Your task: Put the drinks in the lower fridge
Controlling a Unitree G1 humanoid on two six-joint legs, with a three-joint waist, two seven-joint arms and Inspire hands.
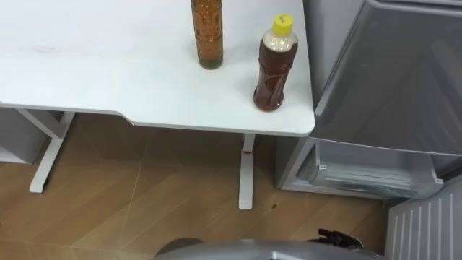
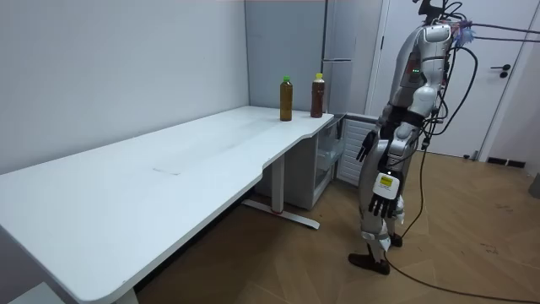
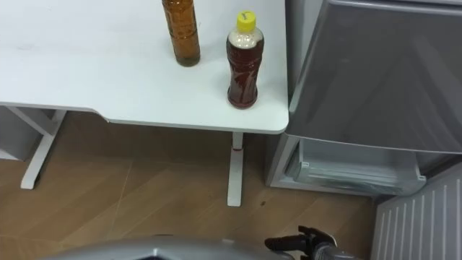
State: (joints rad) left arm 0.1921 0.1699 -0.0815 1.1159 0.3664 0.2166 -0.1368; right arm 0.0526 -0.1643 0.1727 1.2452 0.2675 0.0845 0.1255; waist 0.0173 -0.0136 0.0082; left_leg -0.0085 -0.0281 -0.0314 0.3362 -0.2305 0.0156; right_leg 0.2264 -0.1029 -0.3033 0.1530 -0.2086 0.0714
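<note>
Left hand (image 2: pixel 380 191) hangs relaxed and empty. On the desk (image 1: pixel 108 65) stand the green-capped bottle (image 2: pixel 286 100) and, near the corner, the yellow-capped bottle (image 1: pixel 275 68). Both look full, so probably weighty, and the smooth plastic may be slippery; grasp mid-body. Beside the desk the lower fridge (image 1: pixel 361 170) gapes open. The right hand (image 2: pixel 364 150) is loose and empty.

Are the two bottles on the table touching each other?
Apart. The left eye view shows bare white tabletop between the yellow-capped bottle and the other bottle.

The white table (image 1: pixel 108 72) is lit brightly, seemingly from overhead. A soft shadow is cast on the floor (image 1: pixel 144 195) under its front edge; a dull sheen is seen on the fridge door (image 1: pixel 390 79).
</note>
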